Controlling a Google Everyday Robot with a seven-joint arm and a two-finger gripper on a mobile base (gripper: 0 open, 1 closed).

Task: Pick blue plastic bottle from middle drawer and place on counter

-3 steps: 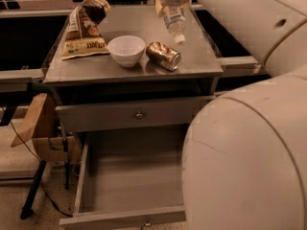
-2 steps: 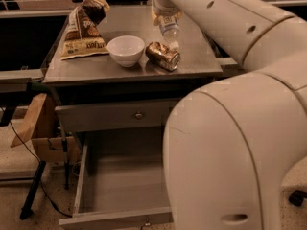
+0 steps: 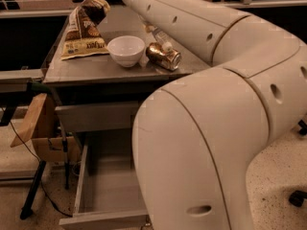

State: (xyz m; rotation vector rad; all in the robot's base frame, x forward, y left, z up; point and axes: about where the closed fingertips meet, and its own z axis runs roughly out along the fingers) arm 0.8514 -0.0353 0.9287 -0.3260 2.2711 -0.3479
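The blue plastic bottle [image 3: 159, 36] is clear with a white cap. It slants cap-down over the counter [image 3: 96, 66], its cap just behind the crushed brown-gold can [image 3: 164, 56]. Its upper end is hidden behind my arm. Only an edge of my gripper [image 3: 145, 23] shows at the bottle's upper end, under the big white arm [image 3: 225, 104] that sweeps across the view. The middle drawer [image 3: 112, 190] is pulled open below, and the part of its grey bottom that shows is bare.
A white bowl [image 3: 126, 50] and a snack bag [image 3: 84, 30] sit on the counter left of the can. The upper drawer [image 3: 96, 116] is shut. A cardboard box [image 3: 41, 128] on a stand is at the left. Chair casters [image 3: 297, 198] are at the right.
The arm has swung further across the view and now hides most of the right side. The bottle has come down and left, to just behind the can.
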